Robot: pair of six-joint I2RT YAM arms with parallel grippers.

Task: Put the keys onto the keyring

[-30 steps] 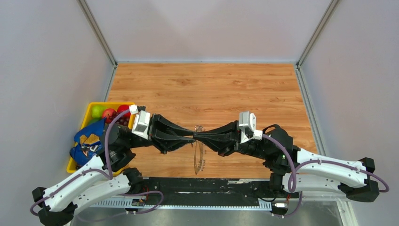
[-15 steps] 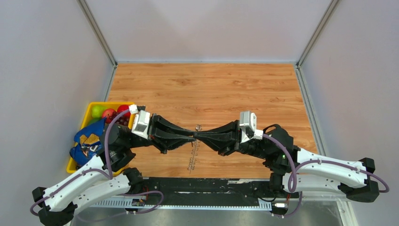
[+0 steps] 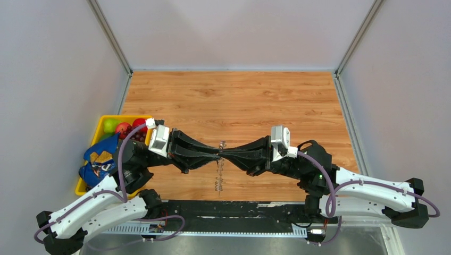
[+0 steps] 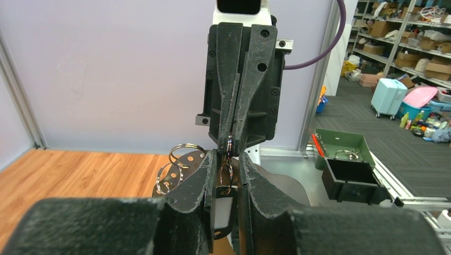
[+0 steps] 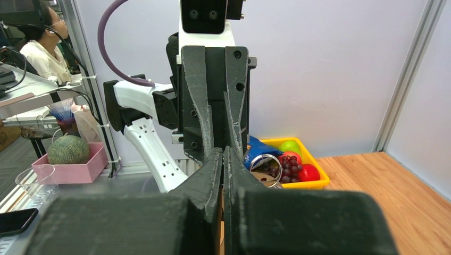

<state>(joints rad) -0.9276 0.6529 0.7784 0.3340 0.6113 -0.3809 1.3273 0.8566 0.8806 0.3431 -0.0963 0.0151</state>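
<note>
My two grippers meet tip to tip above the table's middle. The left gripper [image 3: 217, 154] [image 4: 227, 153] is shut on a key's black head with a pale centre [image 4: 223, 208]. A small wire ring [image 4: 225, 172] runs up from that head into the right gripper [image 3: 224, 154] [image 5: 223, 152], whose jaws are pressed together on the wire. The keyring [image 3: 218, 175] hangs edge-on below the tips, a thin line fringed with small silvery rings. A brown perforated plate with split rings [image 4: 178, 162] [image 5: 264, 171] sits beside the jaws.
A yellow tray [image 3: 101, 123] at the table's left edge holds fruit and a blue snack bag [image 3: 98, 162]. Grey walls close in the wooden table [image 3: 239, 101] on three sides. A black rail [image 3: 228, 210] runs along the near edge.
The left jaws have narrowed onto the key's head. The hanging keyring has turned from a broad oval to edge-on and drawn a little left. Both arms stay in place.
</note>
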